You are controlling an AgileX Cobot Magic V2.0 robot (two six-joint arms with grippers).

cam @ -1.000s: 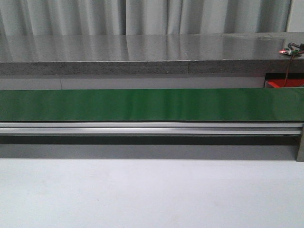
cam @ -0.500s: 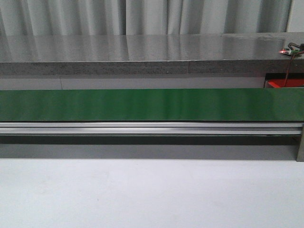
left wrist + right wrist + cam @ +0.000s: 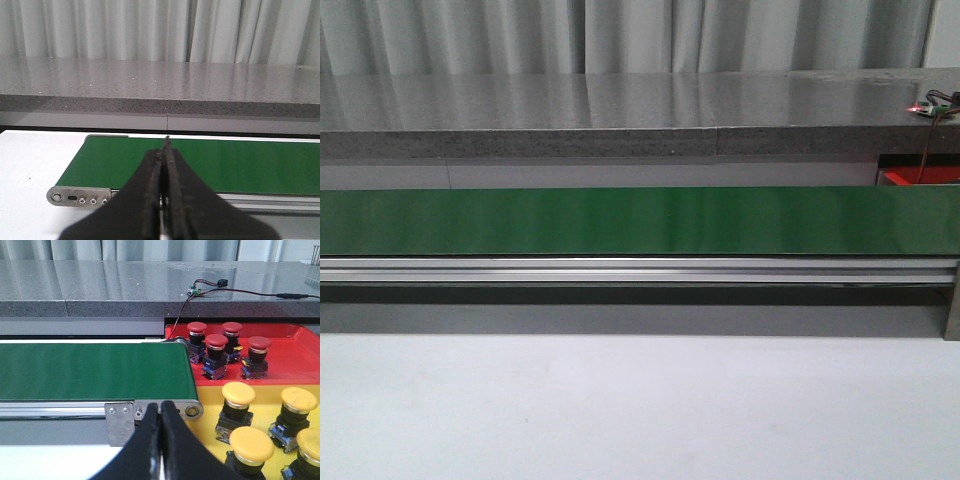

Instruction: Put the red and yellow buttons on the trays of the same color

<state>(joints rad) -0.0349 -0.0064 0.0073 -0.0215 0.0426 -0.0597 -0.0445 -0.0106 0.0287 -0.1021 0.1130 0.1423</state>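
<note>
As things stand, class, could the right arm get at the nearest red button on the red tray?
Probably yes. The right gripper is shut, holding nothing. Only the conveyor's end bracket lies near it, and nothing covers that red button on the red tray. It must open first.

We see our left gripper point(image 3: 165, 150) with its two dark fingers pressed together, holding nothing. Our right gripper point(image 3: 160, 412) is pressed together too, and it holds nothing.
</note>
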